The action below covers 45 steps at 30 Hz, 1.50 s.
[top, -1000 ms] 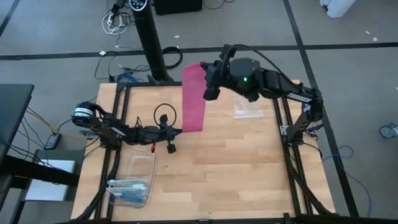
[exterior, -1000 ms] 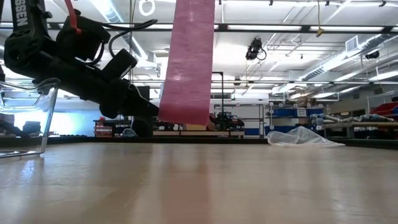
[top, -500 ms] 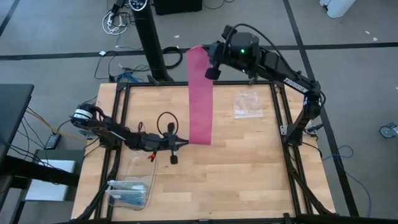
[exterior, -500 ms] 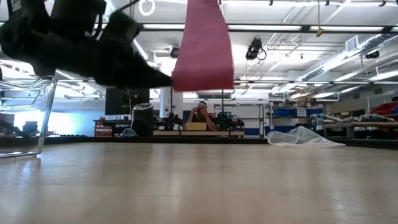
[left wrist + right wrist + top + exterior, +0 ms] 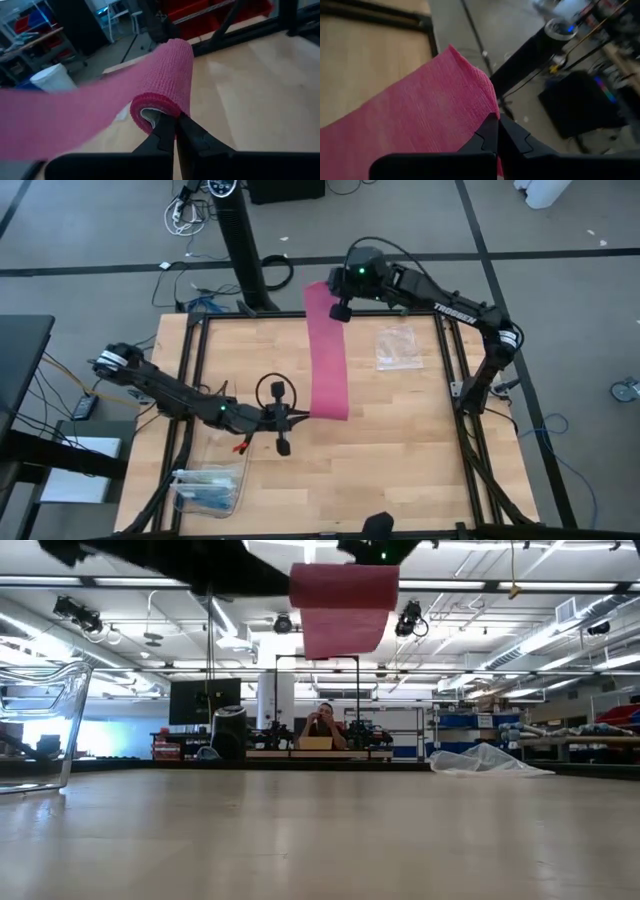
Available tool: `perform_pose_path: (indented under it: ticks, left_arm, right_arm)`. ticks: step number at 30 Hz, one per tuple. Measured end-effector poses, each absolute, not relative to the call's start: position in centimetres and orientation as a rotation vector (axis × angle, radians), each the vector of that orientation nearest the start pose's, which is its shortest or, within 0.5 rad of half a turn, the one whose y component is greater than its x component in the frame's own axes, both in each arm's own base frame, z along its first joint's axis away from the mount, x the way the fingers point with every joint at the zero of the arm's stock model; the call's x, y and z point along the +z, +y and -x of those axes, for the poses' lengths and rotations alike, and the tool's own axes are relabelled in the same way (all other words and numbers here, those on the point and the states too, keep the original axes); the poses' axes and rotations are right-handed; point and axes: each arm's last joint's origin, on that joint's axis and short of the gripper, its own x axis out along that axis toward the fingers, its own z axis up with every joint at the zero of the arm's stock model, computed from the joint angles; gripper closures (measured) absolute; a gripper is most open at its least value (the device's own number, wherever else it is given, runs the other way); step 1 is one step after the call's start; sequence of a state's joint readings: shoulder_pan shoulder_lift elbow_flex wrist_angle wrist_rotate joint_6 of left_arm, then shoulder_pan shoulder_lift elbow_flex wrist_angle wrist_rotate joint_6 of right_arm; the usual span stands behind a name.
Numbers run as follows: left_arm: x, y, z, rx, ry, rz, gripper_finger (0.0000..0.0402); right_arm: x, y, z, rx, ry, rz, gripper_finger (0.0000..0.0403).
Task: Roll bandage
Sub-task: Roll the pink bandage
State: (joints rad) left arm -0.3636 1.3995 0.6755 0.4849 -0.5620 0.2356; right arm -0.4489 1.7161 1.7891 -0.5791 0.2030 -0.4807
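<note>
The magenta-pink bandage (image 5: 326, 355) is stretched as a long strip above the table, from the far edge toward the middle. Its near end is wound into a small roll (image 5: 165, 90). In the low view the bandage (image 5: 343, 608) hangs high above the tabletop. My left gripper (image 5: 303, 415) is shut on the roll end. My right gripper (image 5: 338, 308) is shut on the strip's far end, above the table's far edge. My left gripper pinches the roll at the rim of its open end (image 5: 161, 113) between its two fingers, which come level from the table's left along the roll's axis. The roll is lifted clear of the table. The strip leaves it toward the far edge. My right gripper pinches the strip's far end at one long edge (image 5: 489, 107), near the corner, between its two fingers. The fingers lie across the edge. The end is lifted clear, and the strip runs away from it fairly flat toward the roll.
A clear plastic bag (image 5: 397, 348) lies at the far right of the table. A clear plastic box with blue contents (image 5: 212, 475) stands at the near left. A person (image 5: 322, 725) sits in the room beyond the far edge.
My left gripper has gone up and toward the table's near right with the roll end, which hung close above the tabletop and is now high above it. My right gripper has shifted toward the far edge with the other end. The strip is now drawn out flatter.
</note>
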Motion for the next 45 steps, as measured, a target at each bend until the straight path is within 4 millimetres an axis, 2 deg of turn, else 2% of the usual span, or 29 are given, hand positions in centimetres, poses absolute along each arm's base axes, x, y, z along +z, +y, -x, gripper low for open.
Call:
perform_pose_path:
  ticks: [5, 7, 12, 19, 23, 27, 29, 33, 36, 40, 45]
  left_arm:
    - [24.6, -9.4, -27.2, 0.192, 0.272, -0.383, 0.0395]
    - [24.8, -9.5, -26.9, 0.205, 0.281, -0.4, 0.0395]
    - [25.3, -9.3, -26.6, 0.23, 0.272, -0.397, 0.0395]
    - [25.8, -9.3, -26.5, 0.24, 0.246, -0.385, 0.0395]
    - [26.5, -9.1, -26.0, 0.241, 0.22, -0.373, 0.0395]
    - [27.6, -8.8, -25.2, 0.194, 0.197, -0.378, 0.0395]
    - [28.2, -8.4, -24.6, 0.185, 0.197, -0.377, 0.0396]
    - [28.9, -7.5, -23.8, 0.199, 0.208, -0.388, 0.0396]
    - [29.6, -6.9, -23.3, 0.197, 0.184, -0.412, 0.0396]
    - [30.4, -6.0, -22.9, 0.217, 0.162, -0.417, 0.0396]
    - [31.8, -5.0, -22.5, 0.257, 0.137, -0.429, 0.0396]
  right_arm:
    - [36.5, -17.9, -34.3, -0.448, 0.667, 0.293, 0.0402]
    - [35.5, -18.0, -34.4, -0.432, 0.66, 0.256, 0.0397]
    - [34.8, -18.0, -34.4, -0.418, 0.678, 0.229, 0.0353]
    - [35.8, -17.4, -34.6, -0.42, 0.643, 0.208, 0.0272]
    - [37.0, -16.4, -34.4, -0.398, 0.647, 0.232, 0.0247]
    - [39.5, -14.8, -32.0, -0.353, 0.636, 0.212, 0.0245]
    - [39.3, -14.1, -30.5, -0.281, 0.638, 0.147, 0.0248]
    - [35.9, -13.0, -28.2, -0.133, 0.587, 0.061, 0.0248]
    - [32.3, -12.1, -26.8, -0.123, 0.476, 0.066, 0.0248]
    - [26.6, -10.4, -25.9, -0.119, 0.287, 0.044, 0.0248]
    - [21.6, -8.1, -25.3, -0.067, 0.108, -0.001, 0.0248]
